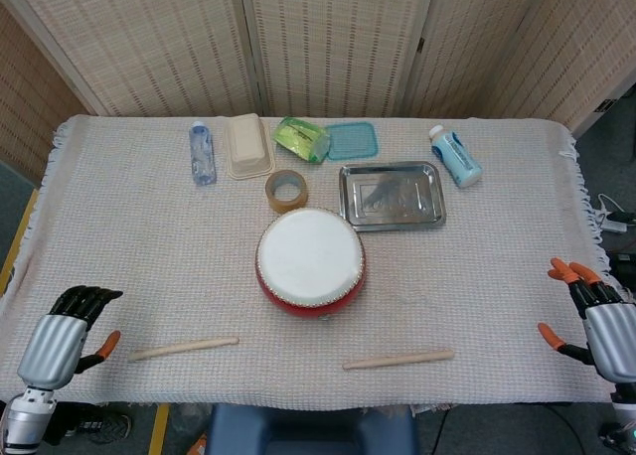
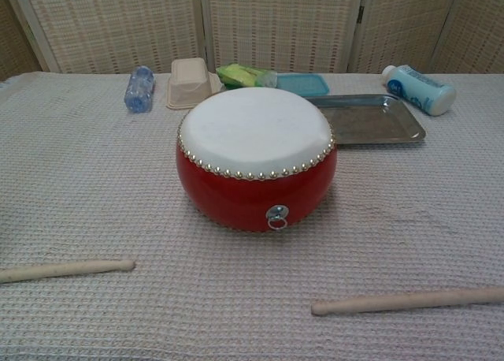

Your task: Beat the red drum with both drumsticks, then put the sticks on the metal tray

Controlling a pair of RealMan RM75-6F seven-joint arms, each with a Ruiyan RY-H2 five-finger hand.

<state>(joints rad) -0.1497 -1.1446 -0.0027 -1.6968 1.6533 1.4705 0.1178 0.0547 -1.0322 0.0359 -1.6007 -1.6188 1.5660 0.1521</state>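
Note:
The red drum [image 1: 310, 259] [image 2: 257, 158] with a white skin stands at the table's middle. Two wooden drumsticks lie flat near the front edge: the left stick [image 1: 183, 349] [image 2: 64, 270] and the right stick [image 1: 397, 359] [image 2: 406, 300]. Behind the drum to the right lies the bare metal tray [image 1: 391, 196] [image 2: 370, 118]. My left hand [image 1: 62, 342] hovers open at the front left corner, left of the left stick. At the front right edge my right hand [image 1: 596, 321] is open too, well right of the right stick. Neither hand shows in the chest view.
Along the back stand a water bottle [image 1: 202, 153], a beige lidded box [image 1: 247, 146], a green packet [image 1: 301, 138], a teal lid [image 1: 350, 140] and a white-blue bottle [image 1: 456, 156]. A tape roll [image 1: 286, 191] sits just behind the drum.

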